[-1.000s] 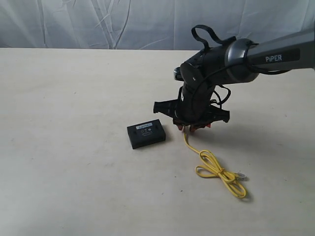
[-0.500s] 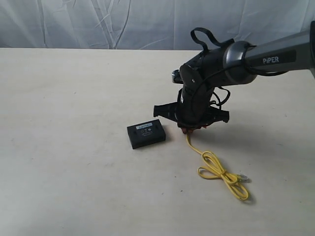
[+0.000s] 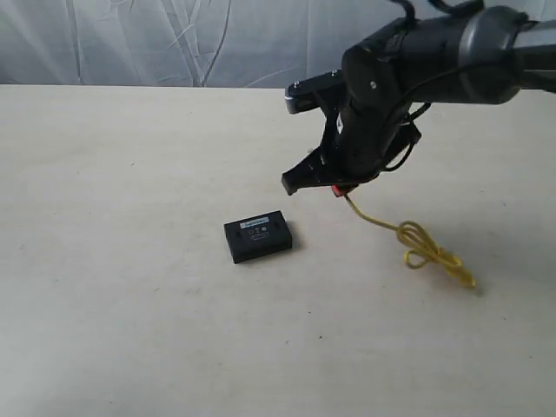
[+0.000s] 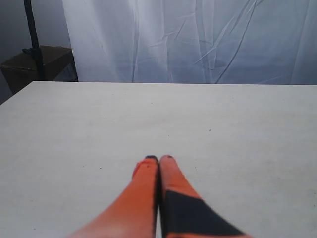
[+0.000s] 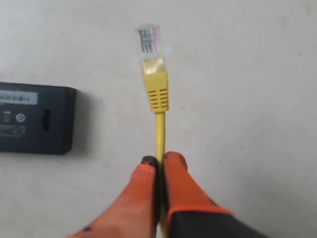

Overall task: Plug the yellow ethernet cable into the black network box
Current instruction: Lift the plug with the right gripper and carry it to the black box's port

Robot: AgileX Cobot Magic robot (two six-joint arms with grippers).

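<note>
My right gripper [image 3: 340, 188] [image 5: 159, 158] is shut on the yellow ethernet cable [image 3: 417, 244] [image 5: 160, 134] a short way behind its plug and holds it lifted above the table. The clear plug [image 5: 148, 39] sticks out past the orange fingers [image 5: 176, 171]. The cable's looped rest trails down to the table right of the gripper. The black network box [image 3: 258, 235] [image 5: 34, 118] lies flat on the table, below and left of the gripper, apart from the plug. My left gripper [image 4: 159, 158] is shut on nothing over bare table, outside the exterior view.
The beige table [image 3: 130, 174] stretches wide to the left and front. A white wrinkled curtain [image 3: 174, 39] hangs behind its far edge. A dark stand and a box [image 4: 34, 62] are beyond the table's corner in the left wrist view.
My right gripper closed on the cable near its plug and rose straight up. The cable's loops were dragged right along the table. The box stayed put.
</note>
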